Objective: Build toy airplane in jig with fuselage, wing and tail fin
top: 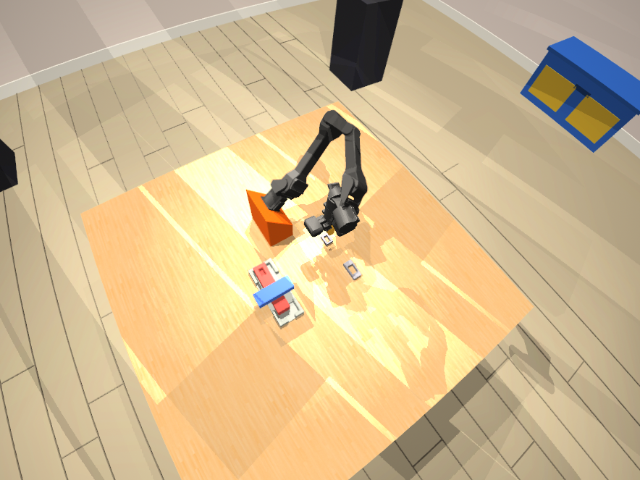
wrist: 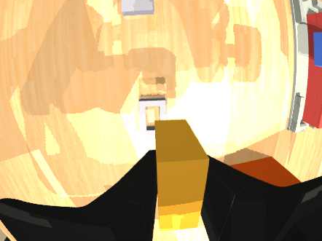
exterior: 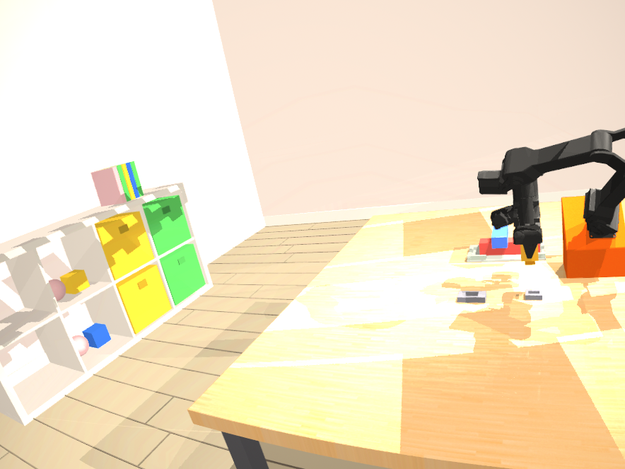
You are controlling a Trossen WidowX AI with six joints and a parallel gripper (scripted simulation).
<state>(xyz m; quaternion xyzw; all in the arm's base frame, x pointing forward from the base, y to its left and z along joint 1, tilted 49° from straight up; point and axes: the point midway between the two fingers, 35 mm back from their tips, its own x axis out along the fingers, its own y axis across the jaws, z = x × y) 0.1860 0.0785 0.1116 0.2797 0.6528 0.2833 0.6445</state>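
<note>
The red fuselage lies in the pale grey cradle. The blue wing lies across its top; its tab is hidden. A recess shows in the top of the fuselage at the end near the orange block. My gripper is shut on the yellow tail fin, holding it upright above the table, clear of the small grey holder. The fin's lower end is in plain sight in the wrist view.
A larger grey holder lies on the table beside the small one. An orange wedge block stands under the arm's base, near the recessed end of the fuselage. The cradle lies to the right in the wrist view.
</note>
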